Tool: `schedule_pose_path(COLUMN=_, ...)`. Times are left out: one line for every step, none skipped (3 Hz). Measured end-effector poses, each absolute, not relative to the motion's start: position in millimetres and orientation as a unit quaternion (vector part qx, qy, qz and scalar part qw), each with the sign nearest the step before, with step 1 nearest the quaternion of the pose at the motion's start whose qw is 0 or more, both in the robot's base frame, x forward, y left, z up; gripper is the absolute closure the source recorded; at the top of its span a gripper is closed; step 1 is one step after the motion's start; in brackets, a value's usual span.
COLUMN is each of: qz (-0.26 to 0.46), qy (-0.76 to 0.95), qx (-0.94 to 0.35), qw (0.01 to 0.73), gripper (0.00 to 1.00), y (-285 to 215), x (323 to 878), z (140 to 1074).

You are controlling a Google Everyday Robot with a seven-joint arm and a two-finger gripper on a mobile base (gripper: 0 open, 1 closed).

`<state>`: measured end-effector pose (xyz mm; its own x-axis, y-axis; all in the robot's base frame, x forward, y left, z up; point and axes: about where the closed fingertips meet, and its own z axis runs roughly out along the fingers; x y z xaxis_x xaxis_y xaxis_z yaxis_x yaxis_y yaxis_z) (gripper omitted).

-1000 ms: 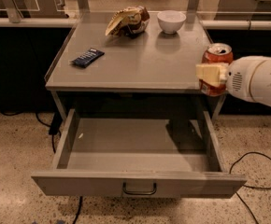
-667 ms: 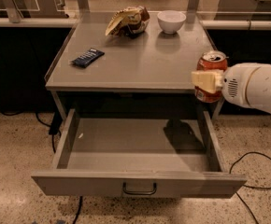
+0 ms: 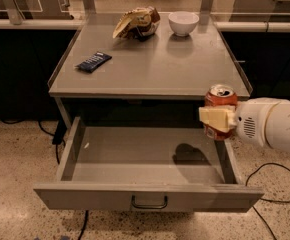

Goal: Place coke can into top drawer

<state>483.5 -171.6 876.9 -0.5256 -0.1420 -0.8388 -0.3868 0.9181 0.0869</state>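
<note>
The coke can [image 3: 220,100], red with a silver top, is held upright in my gripper [image 3: 218,119], whose pale fingers [image 3: 212,118] are shut around its middle. The white arm reaches in from the right. The can hangs above the right side of the top drawer [image 3: 145,196], near the drawer's right wall. The drawer is pulled fully out, grey, with a dark loop handle [image 3: 149,203] on its front panel. Its inside is bare, with the can's shadow on the floor of the drawer.
On the cabinet top [image 3: 150,66] lie a dark blue snack bar [image 3: 93,61] at the left, a crumpled chip bag [image 3: 136,22] at the back and a white bowl [image 3: 183,22] beside it. Cables run over the speckled floor at both sides.
My gripper has carried the coke can down and to the left, from beside the cabinet top's right edge to above the drawer's right side.
</note>
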Motion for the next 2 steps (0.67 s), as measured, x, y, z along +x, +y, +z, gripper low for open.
schedule_pose_path(qz=0.132, qy=0.863, qx=-0.153, qw=0.462, gripper=1.0, y=-171.6, x=483.6, z=876.9)
schedule_pose_path(qz=0.132, qy=0.865, qx=-0.147, qw=0.461, gripper=1.0, y=-173.7, x=488.0, z=874.1)
